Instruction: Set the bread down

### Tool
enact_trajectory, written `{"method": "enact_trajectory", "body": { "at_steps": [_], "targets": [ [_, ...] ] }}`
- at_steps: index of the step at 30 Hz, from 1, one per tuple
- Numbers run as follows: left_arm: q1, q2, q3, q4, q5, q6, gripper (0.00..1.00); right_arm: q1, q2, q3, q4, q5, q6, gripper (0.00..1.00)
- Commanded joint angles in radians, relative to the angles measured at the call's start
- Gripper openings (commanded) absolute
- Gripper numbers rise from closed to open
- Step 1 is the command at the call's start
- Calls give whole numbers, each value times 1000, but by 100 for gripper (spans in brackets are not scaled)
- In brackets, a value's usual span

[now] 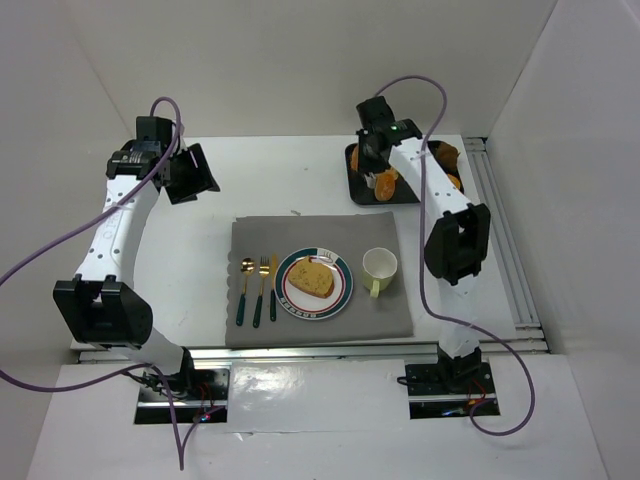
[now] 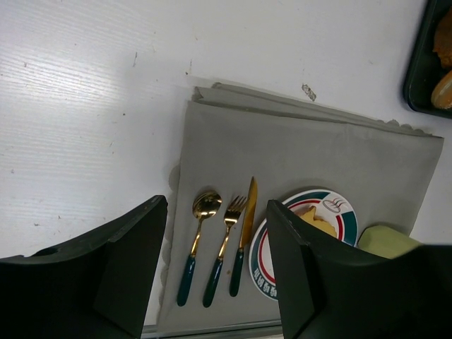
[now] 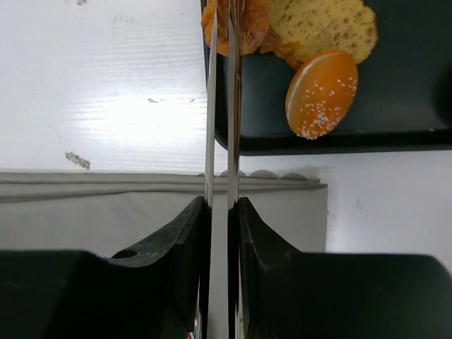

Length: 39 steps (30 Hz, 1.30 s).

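1 golden bread slice (image 1: 314, 279) lies flat on the plate (image 1: 343, 296), a seeded bun (image 3: 321, 92) in the black tray (image 3: 399, 92)

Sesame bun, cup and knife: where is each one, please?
sesame bun (image 3: 321, 93), right wrist view, middle of its seeded top.
cup (image 1: 379, 265), top external view, its inner bottom.
knife (image 2: 248, 212), left wrist view, middle of its gold blade.

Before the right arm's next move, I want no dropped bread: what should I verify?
1. Right gripper shut on the thin metal tongs: ok.
2. Tong tips holding the browned bread piece at the black tray: cannot tell.
3. Round striped plate free: not ok, a toast slice lies on it.
4. Pale green cup upright beside the plate: ok.
5. Left gripper open, away from the tray: ok.
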Motion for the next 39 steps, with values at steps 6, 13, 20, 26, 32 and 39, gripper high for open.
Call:
{"method": "enact_trajectory", "body": {
  "at_steps": [6,13,20,26,32,39],
  "targets": [
    [2,-10,6,34,-21,4,70,111,-402,-228,-38,-9,-89,16],
    [2,-49,-17,46,-35,-18,70,310,-702,-611,-93,-165,-107,16],
    [2,-49,-17,46,-15,-36,70,494,-785,-743,-118,-227,-14,16],
    [2,-49,-17,46,-5,-36,70,573,-754,-791,-150,-215,-4,33],
    [2,-58,-8,46,-5,-36,70,584,-734,-661,-204,-147,-13,57],
    [2,-49,-8,46,4,-36,70,561,-714,-538,-254,-71,-35,58]
  ]
}}
